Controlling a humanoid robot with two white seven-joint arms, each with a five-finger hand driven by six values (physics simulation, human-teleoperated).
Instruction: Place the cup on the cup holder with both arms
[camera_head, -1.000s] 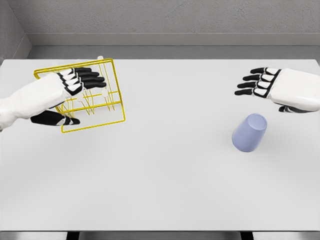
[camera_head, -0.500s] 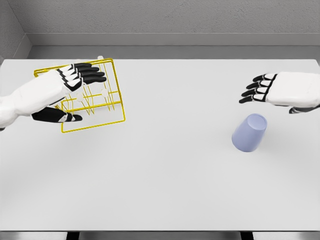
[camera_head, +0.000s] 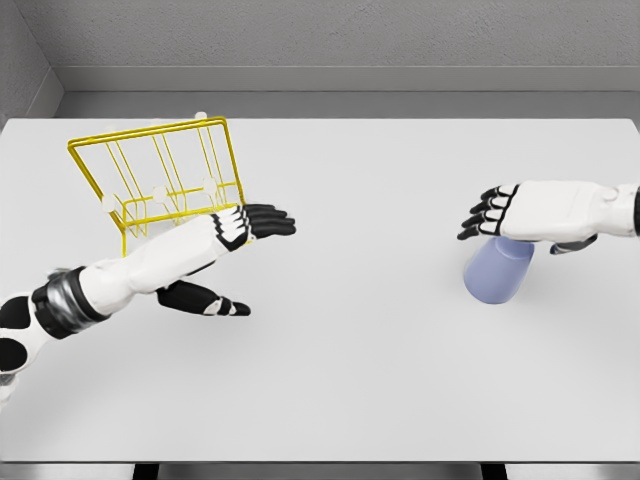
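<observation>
A pale blue cup (camera_head: 496, 272) stands on the white table at the right. My right hand (camera_head: 500, 212) hovers just above the cup's far rim, fingers spread and holding nothing. The yellow wire cup holder (camera_head: 160, 180) stands at the far left with white pegs inside. My left hand (camera_head: 240, 255) is in front of the holder and to its right, fingers stretched out, thumb low, nothing in its grasp. The left forearm covers the holder's near right corner.
The white table (camera_head: 340, 340) spans the view, with its far edge against a grey wall and its near edge at the bottom. Bare tabletop lies between the two hands.
My left hand has left the top of the cup holder and swung right and toward me. My right hand has moved left and down, over the cup.
</observation>
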